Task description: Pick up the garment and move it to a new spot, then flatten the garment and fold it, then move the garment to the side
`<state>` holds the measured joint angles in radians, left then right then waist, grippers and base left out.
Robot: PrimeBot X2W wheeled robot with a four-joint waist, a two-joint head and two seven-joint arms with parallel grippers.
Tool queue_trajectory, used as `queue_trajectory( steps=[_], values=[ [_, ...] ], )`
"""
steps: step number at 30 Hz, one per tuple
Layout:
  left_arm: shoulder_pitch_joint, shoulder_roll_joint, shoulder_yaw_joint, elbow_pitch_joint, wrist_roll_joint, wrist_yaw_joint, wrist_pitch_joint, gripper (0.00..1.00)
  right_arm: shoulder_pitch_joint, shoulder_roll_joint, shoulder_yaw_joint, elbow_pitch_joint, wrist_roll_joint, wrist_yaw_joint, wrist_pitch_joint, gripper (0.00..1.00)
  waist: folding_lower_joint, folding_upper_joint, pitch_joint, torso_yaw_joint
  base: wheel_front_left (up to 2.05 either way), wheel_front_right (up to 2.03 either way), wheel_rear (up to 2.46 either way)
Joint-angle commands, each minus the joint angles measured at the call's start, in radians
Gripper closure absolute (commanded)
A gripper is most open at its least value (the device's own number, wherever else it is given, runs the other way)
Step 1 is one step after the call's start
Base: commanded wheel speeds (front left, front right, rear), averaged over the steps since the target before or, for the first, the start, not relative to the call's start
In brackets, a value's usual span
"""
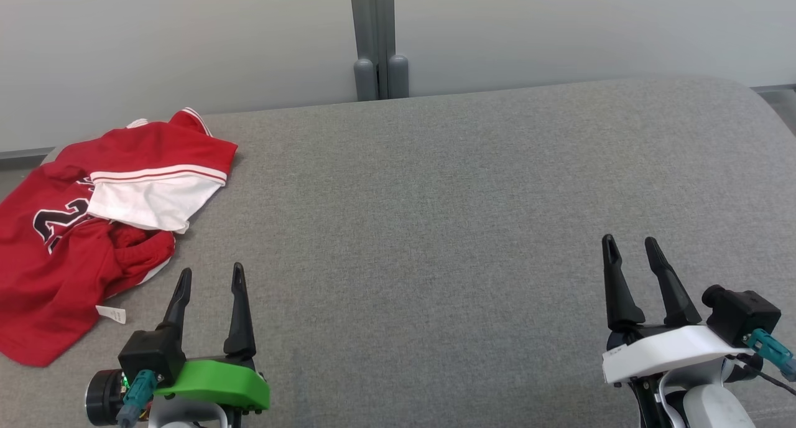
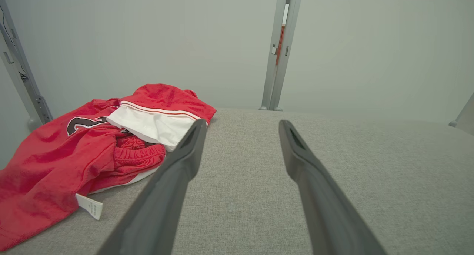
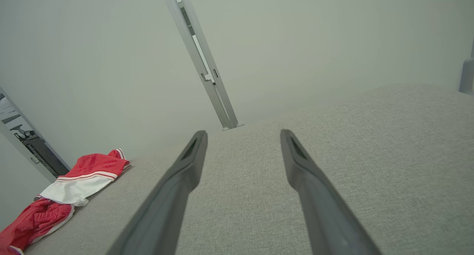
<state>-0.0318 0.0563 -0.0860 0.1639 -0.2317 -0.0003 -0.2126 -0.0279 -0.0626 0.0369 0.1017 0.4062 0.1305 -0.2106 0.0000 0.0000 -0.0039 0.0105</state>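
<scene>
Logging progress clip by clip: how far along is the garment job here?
Done: nothing; the red garment lies crumpled at the left of the grey surface. In hand: nothing; left gripper and right gripper hover with jaws open, empty. Left: pick up, move, flatten, fold, set aside.

Bench (image 1: 466, 229): grey woven fabric top, far-right corner rounded. Behind it a pale grey wall (image 1: 186, 42), plain panels split by a grey vert. post (image 1: 375, 36) w/ two rounded feet at bench edge. Light flat, even.

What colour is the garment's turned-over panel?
White panel with thin red stripes; garment otherwise red. Clearest in left wrist view.
</scene>
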Motion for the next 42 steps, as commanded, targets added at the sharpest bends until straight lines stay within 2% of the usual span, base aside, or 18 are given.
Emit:
queue_trajectory(
  steps=[1, 25, 42],
  values=[
    [0.008, 0.010, -0.001, -0.003, 0.025, 0.004, -0.007, 0.00, 0.003, -0.003, 0.001, -0.009, -0.024, 0.000, -0.009, 0.00, 0.0000, 0.0000, 0.000, 0.001, 0.00, 0.00, 0.00],
    [0.019, 0.023, 0.021, 0.036, 0.154, 0.024, -0.050, 0.00, 0.017, -0.012, 0.001, 0.019, -0.195, 0.000, -0.054, 0.00, 0.0000, 0.0000, -0.011, 0.004, 0.00, 0.00, 0.00],
    [0.041, 0.030, 0.007, -0.049, 0.135, 0.046, 0.061, 0.00, 0.017, -0.011, 0.003, 0.037, -0.203, 0.000, -0.056, 0.00, 0.0000, 0.0000, -0.018, 0.012, 0.00, 0.00, 0.00]
  ],
)
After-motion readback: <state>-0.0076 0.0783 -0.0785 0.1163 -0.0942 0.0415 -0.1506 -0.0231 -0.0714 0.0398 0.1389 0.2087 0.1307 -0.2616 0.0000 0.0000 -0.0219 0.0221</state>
